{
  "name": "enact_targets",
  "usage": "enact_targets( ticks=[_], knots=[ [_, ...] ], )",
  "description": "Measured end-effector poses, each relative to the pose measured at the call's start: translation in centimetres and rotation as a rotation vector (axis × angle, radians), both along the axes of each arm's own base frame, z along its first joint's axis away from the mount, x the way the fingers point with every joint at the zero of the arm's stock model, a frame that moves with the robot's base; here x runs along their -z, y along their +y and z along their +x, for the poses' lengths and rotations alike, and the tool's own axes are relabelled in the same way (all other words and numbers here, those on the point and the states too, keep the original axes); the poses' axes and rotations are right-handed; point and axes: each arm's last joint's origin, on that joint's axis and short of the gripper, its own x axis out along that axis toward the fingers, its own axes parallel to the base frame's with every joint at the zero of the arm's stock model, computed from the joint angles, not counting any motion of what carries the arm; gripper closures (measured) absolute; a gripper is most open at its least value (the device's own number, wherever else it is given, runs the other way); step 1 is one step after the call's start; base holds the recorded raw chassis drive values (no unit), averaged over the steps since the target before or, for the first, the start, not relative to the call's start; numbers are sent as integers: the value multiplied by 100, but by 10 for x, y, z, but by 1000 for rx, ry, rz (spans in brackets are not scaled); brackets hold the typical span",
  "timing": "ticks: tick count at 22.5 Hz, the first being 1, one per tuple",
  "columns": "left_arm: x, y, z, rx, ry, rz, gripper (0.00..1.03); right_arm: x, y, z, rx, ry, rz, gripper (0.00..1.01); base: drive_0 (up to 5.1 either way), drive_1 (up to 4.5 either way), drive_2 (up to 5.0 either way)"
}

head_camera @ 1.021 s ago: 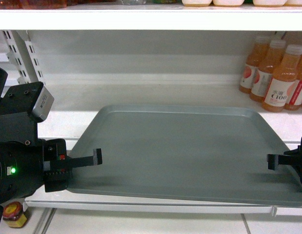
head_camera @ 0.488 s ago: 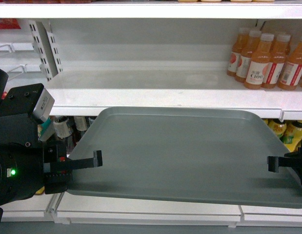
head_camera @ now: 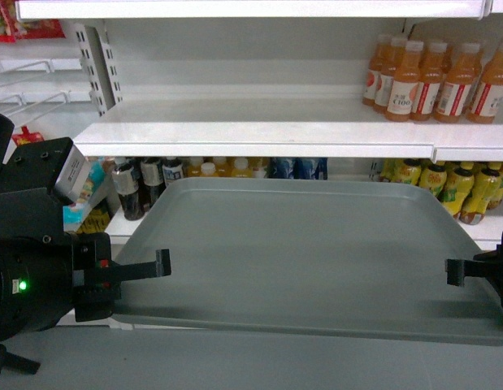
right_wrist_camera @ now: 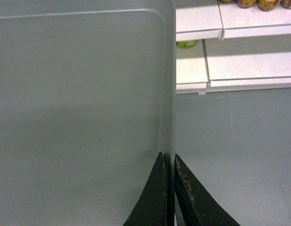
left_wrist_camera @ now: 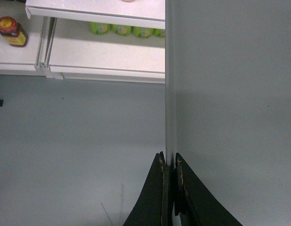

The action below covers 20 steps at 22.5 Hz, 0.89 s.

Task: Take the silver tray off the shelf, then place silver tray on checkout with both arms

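Before the shelf (head_camera: 259, 128), each end effector (left_wrist_camera: 169, 162) (right_wrist_camera: 168, 160) pinches the silver tray (head_camera: 308, 252) rim

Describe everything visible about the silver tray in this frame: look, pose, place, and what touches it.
The silver tray is a large, flat, matte grey-green rectangle with rounded corners and a low raised rim, its surface plain and empty. It is held roughly level in the air in front of the shelf, clear of it, with floor showing below in both wrist views. The left gripper is shut on its left rim and the right gripper on its right rim. Nothing else touches it.
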Motion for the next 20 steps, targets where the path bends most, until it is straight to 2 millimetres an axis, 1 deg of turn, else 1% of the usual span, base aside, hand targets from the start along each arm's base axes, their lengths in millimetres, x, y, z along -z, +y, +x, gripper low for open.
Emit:
enact_targets(
  ticks=[20],
  knots=[
    [0,0,0,-1,0,2,100,0,0,0,1,-1,0,98,10,-413,432]
  ],
)
